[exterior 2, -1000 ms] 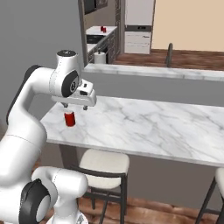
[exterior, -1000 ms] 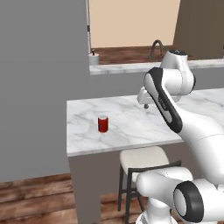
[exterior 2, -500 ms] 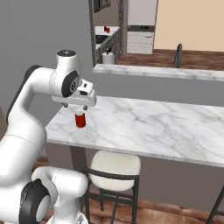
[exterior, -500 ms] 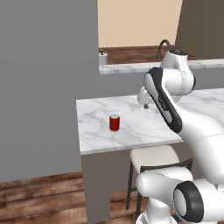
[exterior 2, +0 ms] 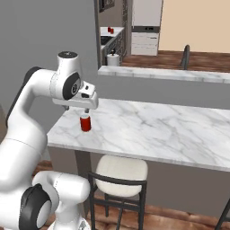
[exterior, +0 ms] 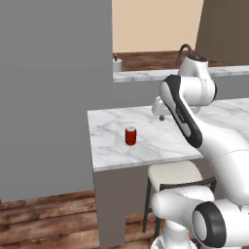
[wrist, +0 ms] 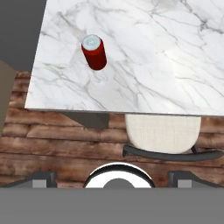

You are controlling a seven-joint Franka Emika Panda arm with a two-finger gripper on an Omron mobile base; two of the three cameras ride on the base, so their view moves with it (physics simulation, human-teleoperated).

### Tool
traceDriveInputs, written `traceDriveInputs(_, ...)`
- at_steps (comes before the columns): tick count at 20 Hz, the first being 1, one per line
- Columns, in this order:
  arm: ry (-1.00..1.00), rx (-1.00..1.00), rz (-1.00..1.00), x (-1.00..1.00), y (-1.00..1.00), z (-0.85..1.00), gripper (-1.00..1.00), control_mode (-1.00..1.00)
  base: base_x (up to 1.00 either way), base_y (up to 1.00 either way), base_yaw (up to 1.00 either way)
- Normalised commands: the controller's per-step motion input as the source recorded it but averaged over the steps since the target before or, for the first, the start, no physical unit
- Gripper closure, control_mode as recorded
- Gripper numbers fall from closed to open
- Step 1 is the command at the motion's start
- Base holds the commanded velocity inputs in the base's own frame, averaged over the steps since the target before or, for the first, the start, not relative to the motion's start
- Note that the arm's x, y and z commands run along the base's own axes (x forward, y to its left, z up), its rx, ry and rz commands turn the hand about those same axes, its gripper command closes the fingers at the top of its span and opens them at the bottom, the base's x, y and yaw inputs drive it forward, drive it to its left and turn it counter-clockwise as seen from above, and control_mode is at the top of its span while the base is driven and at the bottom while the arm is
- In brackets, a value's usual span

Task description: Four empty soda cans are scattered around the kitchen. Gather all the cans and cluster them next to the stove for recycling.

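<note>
- I can read no text, label, brand, number or sign anywhere in my views.
- The red soda can (wrist: 94,52) near the surface's (wrist: 144,78) left edge shows me plain red sides and a silvery top, with no lettering I can make out.

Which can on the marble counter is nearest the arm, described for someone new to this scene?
On the marble counter above the cream stool, near the corner by the grey wall, the soda can stands upright. It is small, bright red with a silvery top, and alone on that slab.
</note>
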Motion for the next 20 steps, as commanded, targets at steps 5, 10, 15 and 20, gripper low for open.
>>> traceDriveInputs(5,0.00,0.00,0.00,0.00,0.08,0.00,-1.00,-1.00,0.00,0.00,0.00)
traceDriveInputs(10,0.00,0.00,0.00,0.00,0.22,-0.10,-1.00,-1.00,0.00,0.00,0.00)
traceDriveInputs(15,0.00,0.00,0.00,0.04,0.28,-0.21,-1.00,-1.00,0.00,0.00,0.00)
traceDriveInputs(20,0.00,0.01,0.00,0.03,0.19,-0.21,-1.00,-1.00,0.00,0.00,0.00)
